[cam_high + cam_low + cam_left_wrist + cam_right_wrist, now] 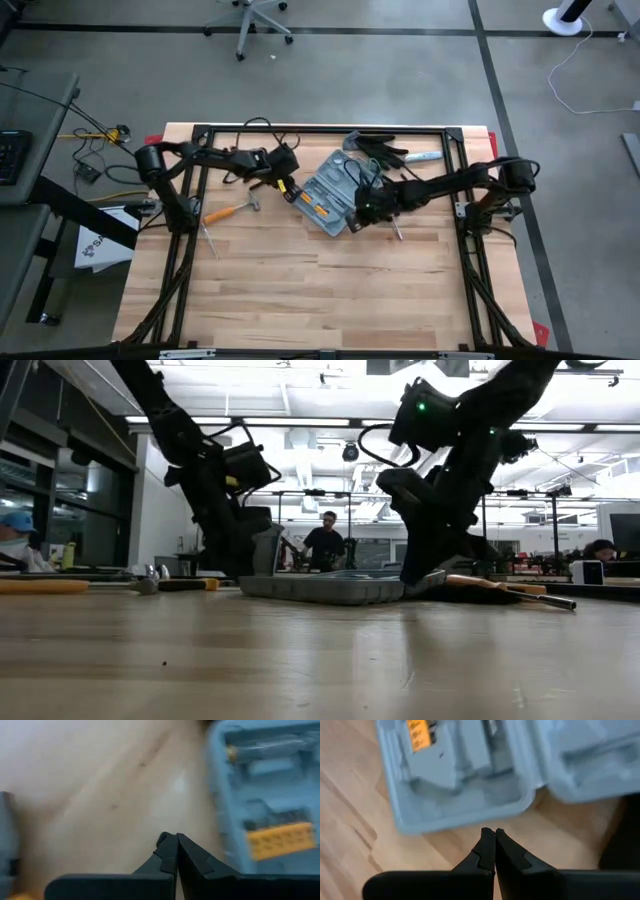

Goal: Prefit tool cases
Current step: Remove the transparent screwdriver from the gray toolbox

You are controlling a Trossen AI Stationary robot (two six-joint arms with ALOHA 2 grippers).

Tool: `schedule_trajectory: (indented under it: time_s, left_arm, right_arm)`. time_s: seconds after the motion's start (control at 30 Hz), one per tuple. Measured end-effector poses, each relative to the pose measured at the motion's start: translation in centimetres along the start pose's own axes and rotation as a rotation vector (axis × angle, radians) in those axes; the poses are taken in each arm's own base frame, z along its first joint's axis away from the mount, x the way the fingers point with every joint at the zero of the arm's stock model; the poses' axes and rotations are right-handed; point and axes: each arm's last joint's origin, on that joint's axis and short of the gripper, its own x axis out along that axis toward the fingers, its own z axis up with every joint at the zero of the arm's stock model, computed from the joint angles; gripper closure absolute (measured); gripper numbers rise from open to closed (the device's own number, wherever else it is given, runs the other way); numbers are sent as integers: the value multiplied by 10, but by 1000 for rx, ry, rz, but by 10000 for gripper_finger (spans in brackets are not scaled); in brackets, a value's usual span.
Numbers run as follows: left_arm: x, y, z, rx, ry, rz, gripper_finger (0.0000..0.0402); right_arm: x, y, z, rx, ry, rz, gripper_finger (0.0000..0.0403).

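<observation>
The grey-blue tool case (330,192) lies open and slanted on the middle of the table, its two halves flat on the wood, a yellow insert (280,840) in one tray. My left gripper (176,839) is shut over bare wood just left of the case (265,785). My right gripper (494,834) is shut over the wood just off the near rim of the case (465,815), pointing steeply down. In the low view the case (330,588) sits between the two arms. Neither gripper has anything between its fingers.
An orange-handled hammer (235,210) lies left of the case. Black work gloves (380,150) and a light-handled tool (422,157) lie at the far side. A thin tool (397,232) lies near my right gripper. The near half of the wooden table (320,290) is bare.
</observation>
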Motion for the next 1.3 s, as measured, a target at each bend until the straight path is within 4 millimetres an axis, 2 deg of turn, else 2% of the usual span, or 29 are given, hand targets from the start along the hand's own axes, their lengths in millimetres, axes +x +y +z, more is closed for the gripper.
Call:
schedule_trajectory:
  time_s: [0.13,0.33,0.63,0.8,0.93,1.1,1.3]
  left_arm:
    - [-2,-21,-9,6,53,-82,401]
    - [-5,-53,-28,60,152,-115,402]
    - [-16,-96,-50,132,205,-225,401]
    - [-27,-105,-59,146,208,-177,401]
    - [-41,-110,-57,159,147,-163,401]
    - [-55,-109,-46,133,-5,-105,401]
    - [-54,-107,-25,107,-177,-141,401]
  right_arm:
    - [-1,-7,9,-5,4,0,403]
    - [-2,-14,16,-30,6,-2,403]
    - [-2,-7,24,-59,-52,84,403]
    - [-2,-5,21,-86,-59,78,403]
    - [-5,-2,20,-100,-73,86,403]
    - [-7,-13,34,-63,-121,52,403]
    - [-5,-27,51,-43,-123,70,403]
